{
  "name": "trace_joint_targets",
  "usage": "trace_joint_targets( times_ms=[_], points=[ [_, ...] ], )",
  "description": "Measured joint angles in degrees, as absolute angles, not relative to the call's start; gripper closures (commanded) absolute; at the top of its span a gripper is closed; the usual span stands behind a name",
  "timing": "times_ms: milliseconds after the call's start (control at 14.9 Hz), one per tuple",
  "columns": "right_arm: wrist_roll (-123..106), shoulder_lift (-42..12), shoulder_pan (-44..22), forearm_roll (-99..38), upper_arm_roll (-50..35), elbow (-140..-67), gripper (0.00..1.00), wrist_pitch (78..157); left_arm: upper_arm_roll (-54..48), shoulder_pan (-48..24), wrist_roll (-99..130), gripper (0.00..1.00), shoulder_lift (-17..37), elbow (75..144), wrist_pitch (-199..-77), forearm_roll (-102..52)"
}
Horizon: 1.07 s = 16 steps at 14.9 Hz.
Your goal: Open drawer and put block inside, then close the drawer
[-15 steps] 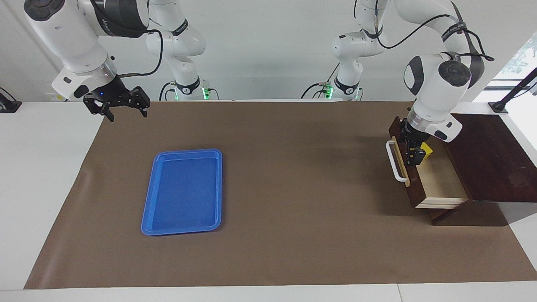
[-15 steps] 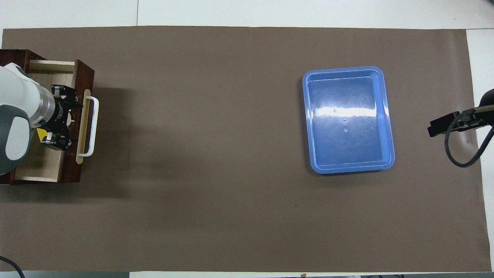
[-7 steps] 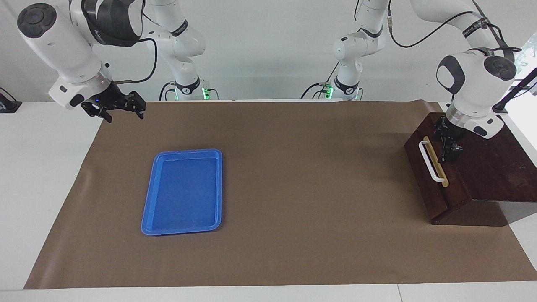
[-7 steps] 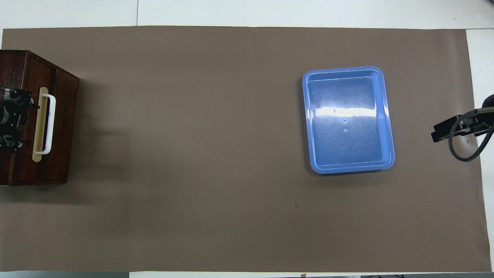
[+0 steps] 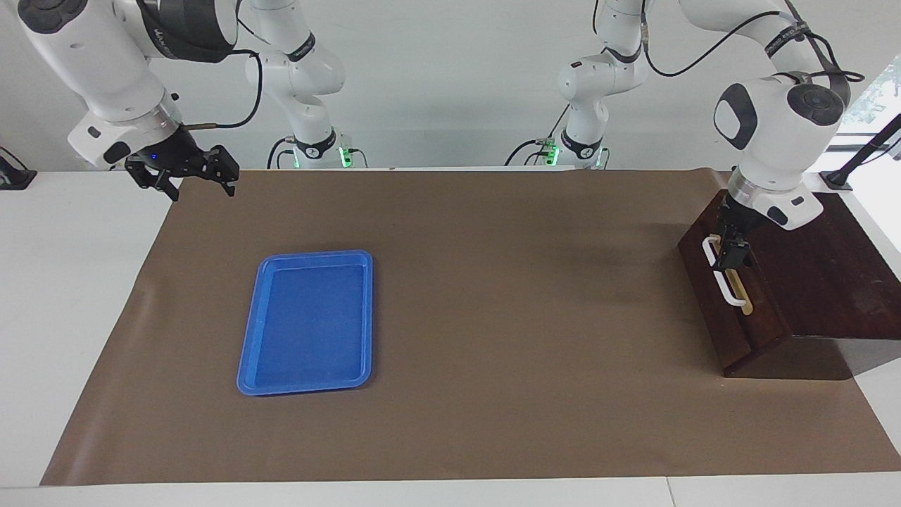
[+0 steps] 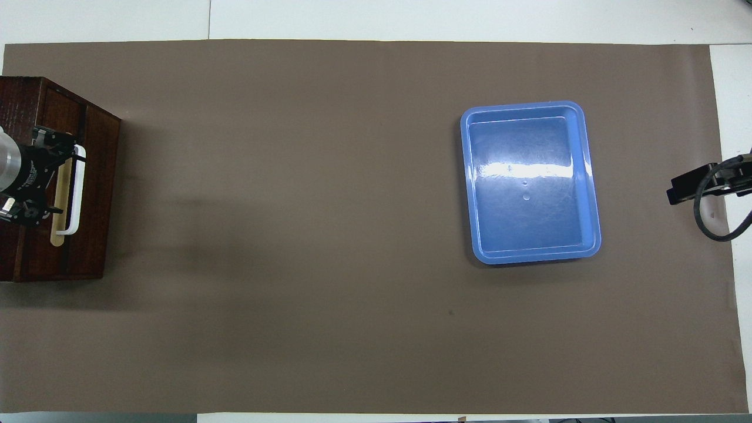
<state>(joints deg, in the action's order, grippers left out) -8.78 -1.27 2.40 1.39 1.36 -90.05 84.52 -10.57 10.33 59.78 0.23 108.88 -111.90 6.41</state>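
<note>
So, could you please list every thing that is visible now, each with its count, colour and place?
drawer: one, dark brown with a white bar handle on a tan strip, pushed in flush in its box.
wooden box: one, dark brown, at the left arm's end of the table.
tray: one, blue, nothing in it, on the paper toward the right arm's end.
paper sheet: one, brown, covering most of the white table.
block: none in view.
left gripper: one, black, at the drawer's handle.
right gripper: one, black, jaws open, waiting raised over the table's edge at the right arm's end.
</note>
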Motion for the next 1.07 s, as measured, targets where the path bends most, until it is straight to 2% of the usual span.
trace_joint_targets(
  times_ms=[469,1072],
  points=[
    [-8.69,-1.27,2.17,1.40,1.25,-89.90,0.00,84.52,-10.79,3.44,24.81,0.00,-1.00,104.12,-96.33,5.17],
    [-8.67,-1.27,2.10,1.40,1.25,-89.86,0.00,84.54,-8.81,-0.37,11.78,0.00,-0.46,99.86,-90.23,1.88]
  ],
)
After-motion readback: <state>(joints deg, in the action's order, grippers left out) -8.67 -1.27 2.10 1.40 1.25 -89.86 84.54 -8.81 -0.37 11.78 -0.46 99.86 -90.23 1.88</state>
